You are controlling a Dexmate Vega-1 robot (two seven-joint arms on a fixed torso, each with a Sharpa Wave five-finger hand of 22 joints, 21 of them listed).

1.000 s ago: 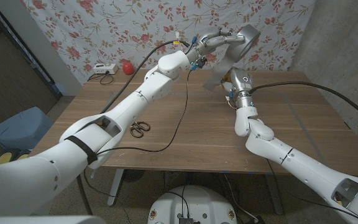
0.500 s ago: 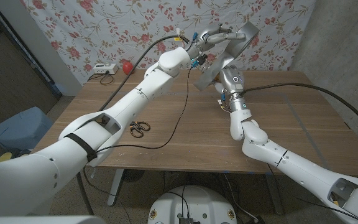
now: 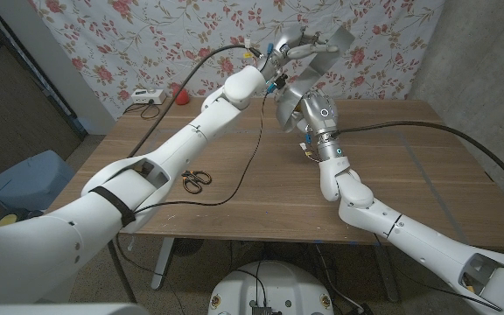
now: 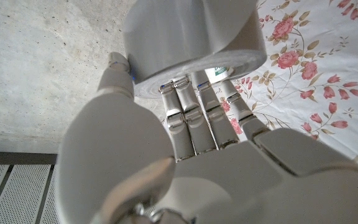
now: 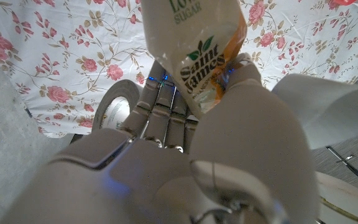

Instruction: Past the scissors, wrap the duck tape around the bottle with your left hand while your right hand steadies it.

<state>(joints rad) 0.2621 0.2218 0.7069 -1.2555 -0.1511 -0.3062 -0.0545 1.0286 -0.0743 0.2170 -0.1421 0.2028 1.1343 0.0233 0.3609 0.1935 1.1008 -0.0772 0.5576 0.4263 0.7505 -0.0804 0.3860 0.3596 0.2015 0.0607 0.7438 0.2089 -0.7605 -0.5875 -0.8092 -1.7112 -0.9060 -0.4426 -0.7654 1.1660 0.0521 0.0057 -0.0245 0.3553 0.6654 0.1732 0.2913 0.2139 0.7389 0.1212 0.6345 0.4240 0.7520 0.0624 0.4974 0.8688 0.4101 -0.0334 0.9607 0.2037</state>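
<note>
My left hand [image 3: 289, 48] is raised above the far side of the table and grips a roll of silver duck tape [image 3: 329, 44]. A loose strip of tape [image 3: 285, 105] runs down from the roll to my right hand [image 3: 311, 118]. In the left wrist view the fingers [image 4: 194, 118] curl round the grey roll [image 4: 191, 37]. My right hand [image 5: 185, 149] grips a bottle [image 5: 194, 53] with a white and orange "Saint James" label, and the roll [image 5: 112, 110] shows beyond it. The scissors [image 3: 197, 180] lie on the table's near left part.
A black cable [image 3: 234, 197] loops over the table beside the scissors. A white box [image 3: 143, 98] and a red object [image 3: 179, 92] sit at the far left corner. A blue bin [image 3: 20, 179] stands left of the table. A floral cloth [image 3: 147, 44] hangs behind.
My right hand has carried the bottle to the left, closer under my left hand. The tape roll has tilted, and the strip now hangs steeper.
</note>
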